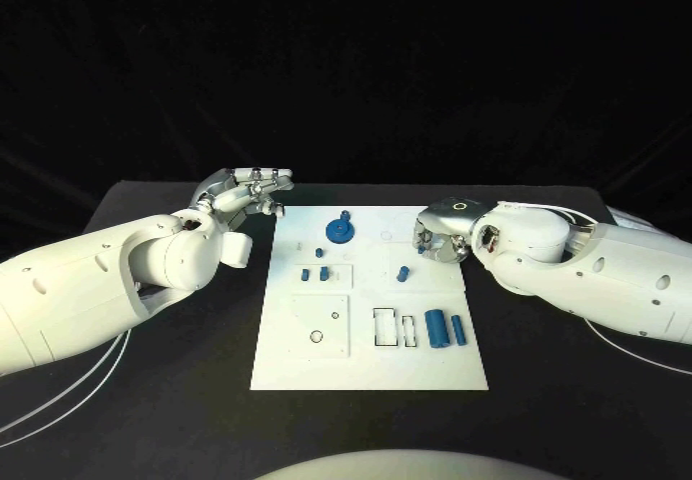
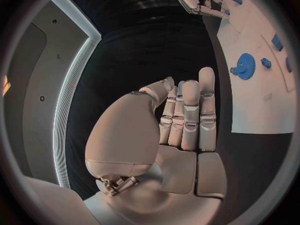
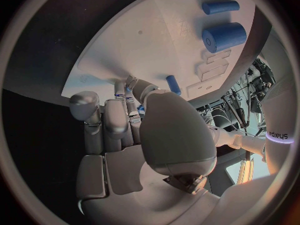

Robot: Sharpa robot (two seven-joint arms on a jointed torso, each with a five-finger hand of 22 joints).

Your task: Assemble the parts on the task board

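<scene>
Head view: the white task board (image 1: 371,372) lies in the middle of the black table (image 1: 173,400). On it sit a blue gear (image 1: 340,231) toward the far end, several small blue pegs (image 1: 325,272) across the middle, another peg (image 1: 405,271) to their right, and two blue cylinders (image 1: 436,326) lying side by side near the board's right edge, next to empty rectangular slots (image 1: 385,327). The left hand (image 1: 254,190) hovers over the table just off the board's far left corner, holding nothing. The right hand (image 1: 444,238) is over the board's right edge, near the single peg; whether it touches anything cannot be told from here.

Left wrist view: the left hand (image 2: 181,125) has its fingers straight and close together, the palm bare. The gear (image 2: 244,66) and the board (image 2: 262,100) lie beyond it, well apart from the fingertips.

Right wrist view: the right hand (image 3: 134,135) has its fingers loosely curled, with a small blue peg seen between them and the thumb. A small peg (image 3: 173,84) stands just past the fingertips, and the two cylinders (image 3: 224,36) lie farther off.

My guess is that the right hand is closing on the peg between its thumb and fingers. The next move calls for a close pinch on a small upright piece, without knocking it over.
</scene>
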